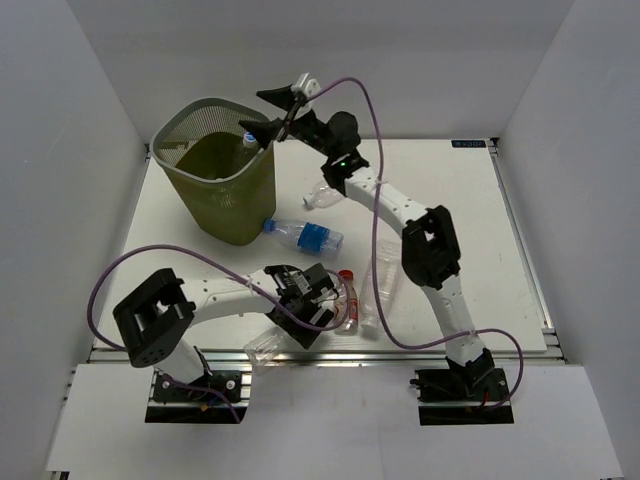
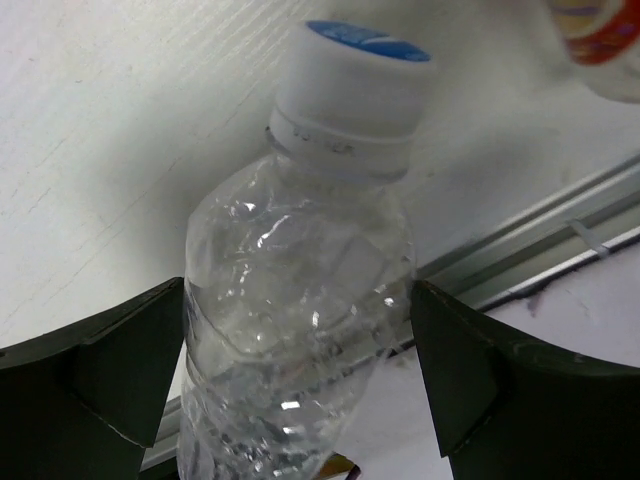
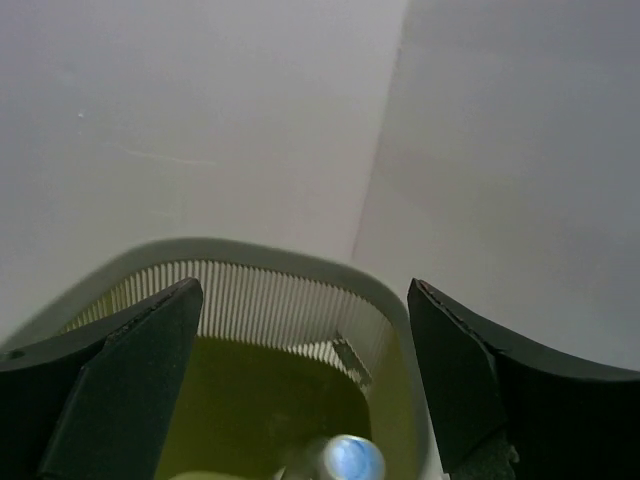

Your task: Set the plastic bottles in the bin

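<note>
Currently both gape: right gripper (image 1: 262, 112) over the bin (image 1: 225, 195); left gripper (image 2: 298, 290) straddles a clear bottle (image 2: 300, 350), which could squirt out when pinched.

Inside the bin (image 3: 262, 252), a bottle (image 3: 347, 460) shows only its blurred cap, the rest cropped. Away from the bin, a clear bottle (image 2: 295, 330) lacks its base at the frame edge; a red-labelled bottle (image 2: 600, 35) is blurred, mostly cropped.

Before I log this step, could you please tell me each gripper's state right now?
Left gripper: open, straddling a clear white-capped bottle.
Right gripper: open, empty, above the bin.
</note>
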